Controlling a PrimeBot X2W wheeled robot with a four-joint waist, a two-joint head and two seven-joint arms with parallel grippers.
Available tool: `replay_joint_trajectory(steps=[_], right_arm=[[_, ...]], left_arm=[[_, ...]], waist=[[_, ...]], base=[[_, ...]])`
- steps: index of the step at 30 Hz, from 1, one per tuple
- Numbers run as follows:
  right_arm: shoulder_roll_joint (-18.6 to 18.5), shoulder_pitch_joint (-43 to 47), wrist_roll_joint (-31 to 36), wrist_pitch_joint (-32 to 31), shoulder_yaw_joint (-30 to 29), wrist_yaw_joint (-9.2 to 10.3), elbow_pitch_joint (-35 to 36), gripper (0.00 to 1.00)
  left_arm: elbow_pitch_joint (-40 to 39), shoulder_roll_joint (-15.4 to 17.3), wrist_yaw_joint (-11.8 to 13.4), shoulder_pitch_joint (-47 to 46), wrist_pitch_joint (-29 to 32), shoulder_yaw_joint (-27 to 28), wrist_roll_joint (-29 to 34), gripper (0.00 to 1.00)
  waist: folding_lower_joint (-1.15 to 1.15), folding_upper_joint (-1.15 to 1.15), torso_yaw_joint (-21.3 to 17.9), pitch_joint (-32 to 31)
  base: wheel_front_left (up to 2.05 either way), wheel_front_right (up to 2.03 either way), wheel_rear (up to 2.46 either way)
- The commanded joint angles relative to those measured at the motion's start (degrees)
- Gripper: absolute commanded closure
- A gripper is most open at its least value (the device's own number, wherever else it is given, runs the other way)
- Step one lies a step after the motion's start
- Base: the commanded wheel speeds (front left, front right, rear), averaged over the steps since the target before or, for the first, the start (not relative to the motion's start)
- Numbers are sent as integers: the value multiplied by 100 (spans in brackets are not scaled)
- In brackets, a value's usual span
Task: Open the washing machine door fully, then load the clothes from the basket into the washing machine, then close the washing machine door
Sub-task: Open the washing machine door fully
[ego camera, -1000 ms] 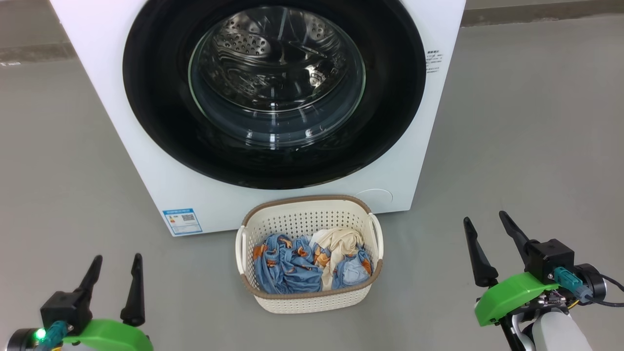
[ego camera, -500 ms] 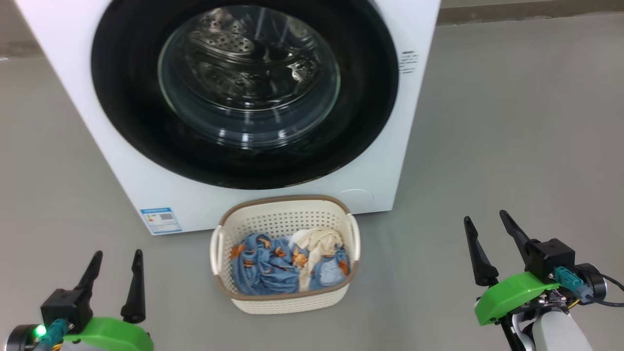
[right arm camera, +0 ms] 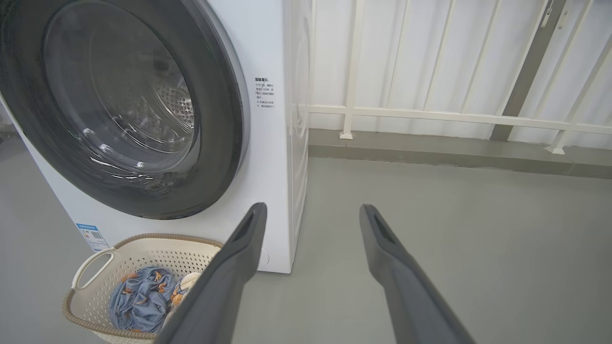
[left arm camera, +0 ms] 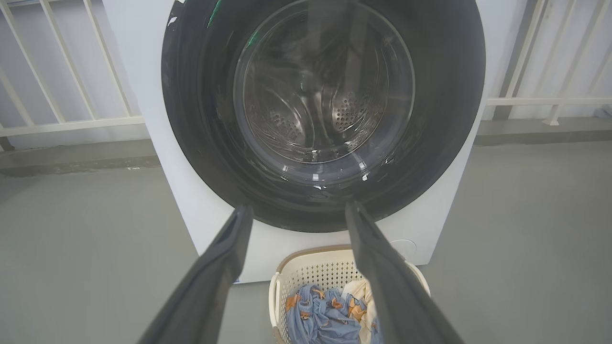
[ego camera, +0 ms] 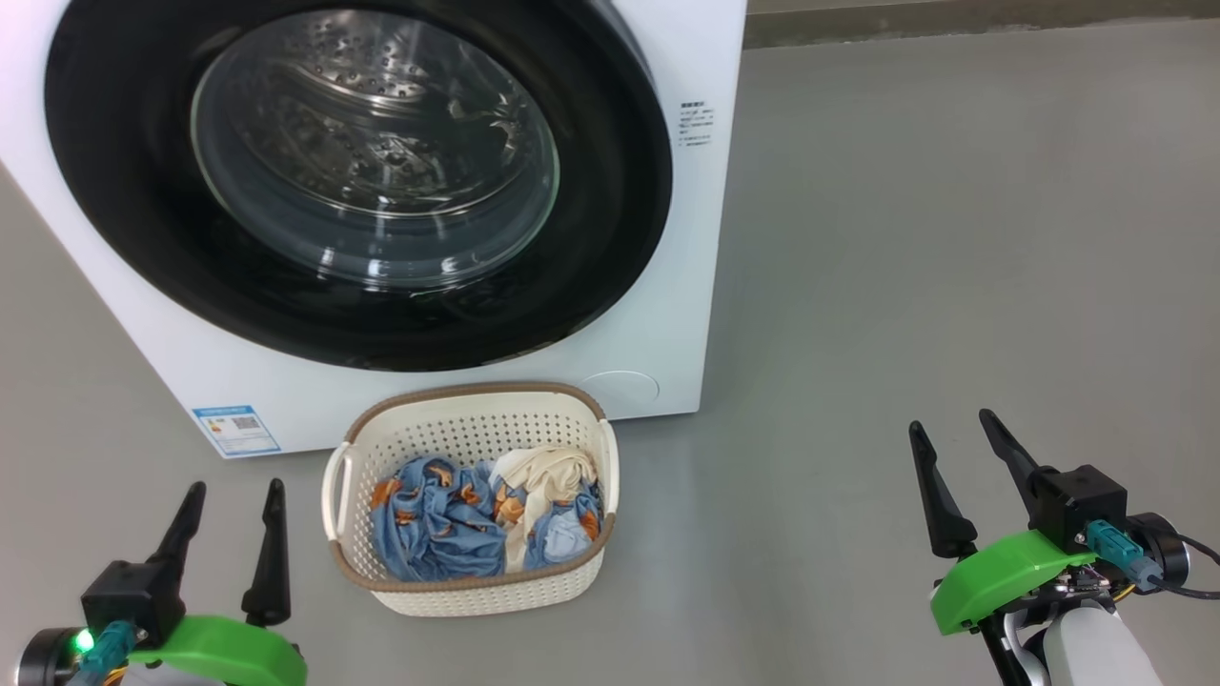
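The white washing machine (ego camera: 696,286) stands at the upper left, its round black-rimmed door (ego camera: 610,191) lying flat against the front, the steel drum visible through the glass. On the floor just before it sits the cream basket (ego camera: 477,393) holding the clothes (ego camera: 438,519), blue printed fabric with a cream piece. My left gripper (ego camera: 236,488) is open at the lower left, left of the basket. My right gripper (ego camera: 951,423) is open at the lower right, well away from it. In the left wrist view my left gripper (left arm camera: 299,209) frames the door (left arm camera: 201,143) above the basket (left arm camera: 306,267). In the right wrist view my right gripper (right arm camera: 313,207) points past the machine's right corner (right arm camera: 272,167).
Bare grey floor (ego camera: 953,238) spreads to the right of the machine. A white railing (right arm camera: 430,114) on a low kerb runs behind it. A small blue label sticker (ego camera: 235,429) marks the machine's lower left front.
The head camera has swung to the right, so the machine and basket sit further left in the picture. Both grippers keep their places and stay open.
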State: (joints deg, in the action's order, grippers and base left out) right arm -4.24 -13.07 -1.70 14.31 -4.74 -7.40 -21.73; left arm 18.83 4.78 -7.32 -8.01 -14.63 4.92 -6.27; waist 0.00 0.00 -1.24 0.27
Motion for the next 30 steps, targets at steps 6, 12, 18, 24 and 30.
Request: replay_joint_trajectory(steps=[6,12,18,24,30], right_arm=[[-22,-221,3,69,148,-9,139,0],[-22,-228,3,69,144,-9,126,0],[-10,-207,-15,69,128,-9,152,0],[-18,-250,-147,69,81,-9,172,0],[-99,-513,-276,69,42,-9,239,0]], left_arm=[[-139,126,4,-250,-37,243,63,0],[-160,112,24,-248,-37,266,104,0],[-255,86,21,-173,-37,267,110,0],[-288,70,15,-154,-37,250,108,0],[-320,55,7,-155,-37,205,100,0]], waist=[[0,0,4,14],[0,0,3,22],[0,0,7,33],[0,0,43,58],[0,0,122,119]], base=[[9,9,-18],[0,0,0],[0,0,0],[0,0,0],[0,0,0]])
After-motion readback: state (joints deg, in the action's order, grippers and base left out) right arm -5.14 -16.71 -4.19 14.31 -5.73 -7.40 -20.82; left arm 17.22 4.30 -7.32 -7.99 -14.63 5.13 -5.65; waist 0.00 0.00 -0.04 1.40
